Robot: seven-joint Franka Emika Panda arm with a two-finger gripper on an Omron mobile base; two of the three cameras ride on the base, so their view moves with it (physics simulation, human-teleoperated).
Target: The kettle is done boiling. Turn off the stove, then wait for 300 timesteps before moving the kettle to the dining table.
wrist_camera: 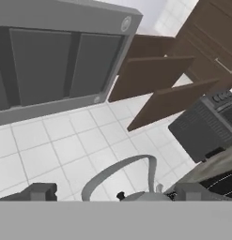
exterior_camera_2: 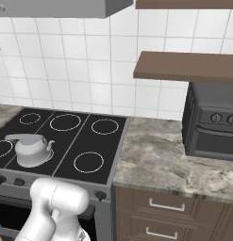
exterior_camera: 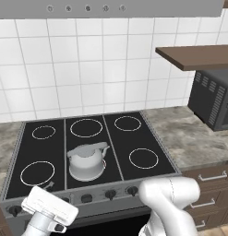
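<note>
1. so, your kettle [exterior_camera: 87,162] sits on the stove [exterior_camera: 143,133], on the centre-front burner; from the cooktop's middle that is toward 6 o'clock in the left base view. its spout points toward 2 o'clock there.
2. in the right base view the kettle [exterior_camera_2: 30,150] is at the left side, with a thin red arc showing at its base. you might read that as a burner glowing, but it is too small to be sure.
3. the row of knobs [exterior_camera: 110,194] runs along the steel front just below the kettle. you cannot read any knob's setting from here.
4. the gripper [wrist_camera: 115,193] looks up at the kettle's arched handle from low and close, with the fingertips [wrist_camera: 38,192] either side of it. the spread looks wide and nothing is held.
5. judging by this, the kettle has not been moved. whether the stove is off is not clear.
6. left for you: confirm the knob, wait out the pause, then carry the kettle to the dining table.
7. a dark toaster oven [exterior_camera_2: 213,123] stands on the counter at 3 o'clock, well apart.
</note>
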